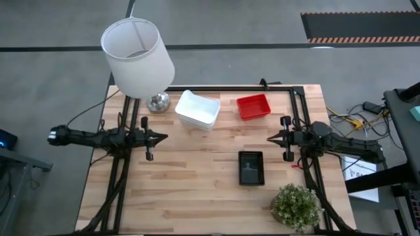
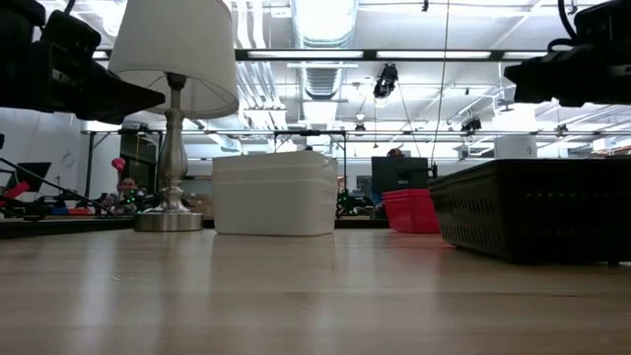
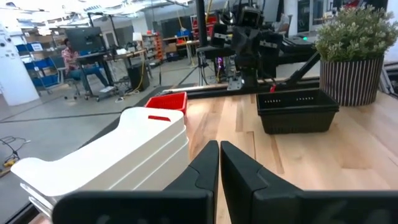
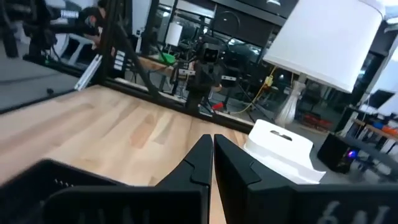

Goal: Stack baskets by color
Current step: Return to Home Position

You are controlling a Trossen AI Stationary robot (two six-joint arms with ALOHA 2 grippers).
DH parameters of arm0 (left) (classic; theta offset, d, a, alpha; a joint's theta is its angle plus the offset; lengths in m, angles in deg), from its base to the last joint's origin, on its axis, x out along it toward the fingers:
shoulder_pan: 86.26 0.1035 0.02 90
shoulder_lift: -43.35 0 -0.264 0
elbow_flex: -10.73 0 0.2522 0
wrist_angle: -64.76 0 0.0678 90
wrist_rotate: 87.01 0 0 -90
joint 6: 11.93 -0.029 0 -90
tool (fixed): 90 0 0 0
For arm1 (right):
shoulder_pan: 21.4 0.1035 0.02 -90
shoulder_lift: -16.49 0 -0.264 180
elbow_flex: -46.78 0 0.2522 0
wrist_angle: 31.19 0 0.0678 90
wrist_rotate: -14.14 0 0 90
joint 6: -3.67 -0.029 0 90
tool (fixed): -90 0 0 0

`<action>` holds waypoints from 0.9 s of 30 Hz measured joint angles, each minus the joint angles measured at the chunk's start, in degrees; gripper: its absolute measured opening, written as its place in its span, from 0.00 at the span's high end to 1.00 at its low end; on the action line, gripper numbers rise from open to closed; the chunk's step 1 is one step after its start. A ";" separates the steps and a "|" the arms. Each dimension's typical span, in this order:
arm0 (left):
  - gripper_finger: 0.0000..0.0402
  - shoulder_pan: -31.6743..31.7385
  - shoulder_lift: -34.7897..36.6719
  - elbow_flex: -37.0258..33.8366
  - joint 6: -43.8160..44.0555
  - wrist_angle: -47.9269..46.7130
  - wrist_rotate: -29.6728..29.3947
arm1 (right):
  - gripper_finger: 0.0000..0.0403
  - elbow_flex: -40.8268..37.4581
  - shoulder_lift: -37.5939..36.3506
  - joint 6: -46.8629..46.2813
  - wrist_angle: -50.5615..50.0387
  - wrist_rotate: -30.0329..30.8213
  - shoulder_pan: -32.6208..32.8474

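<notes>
A stack of white baskets (image 1: pixel 197 109) rests on the table at the far middle; it also shows in the left wrist view (image 3: pixel 118 158) and the low view (image 2: pixel 275 192). A red basket stack (image 1: pixel 253 106) sits to its right. A black basket stack (image 1: pixel 251 167) sits nearer, right of centre. My left gripper (image 1: pixel 164 137) is shut and empty, held level at the table's left side. My right gripper (image 1: pixel 270 137) is shut and empty at the right side, pointing toward the left one.
A lamp with a white shade (image 1: pixel 138 56) stands at the far left corner on a metal base (image 1: pixel 158 101). A potted plant (image 1: pixel 296 207) stands at the near right corner. Bare wood (image 1: pixel 190 177) lies across the middle and near left.
</notes>
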 joint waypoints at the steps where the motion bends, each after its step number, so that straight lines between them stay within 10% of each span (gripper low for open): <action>1: 1.00 -0.01 -0.17 0.00 0.00 -0.10 0.02 | 0.98 0.00 -0.02 -1.07 0.08 0.09 0.00; 27: 1.00 0.01 -4.88 -0.02 0.02 0.06 0.05 | 0.98 -0.05 0.39 -6.37 -0.42 0.24 0.00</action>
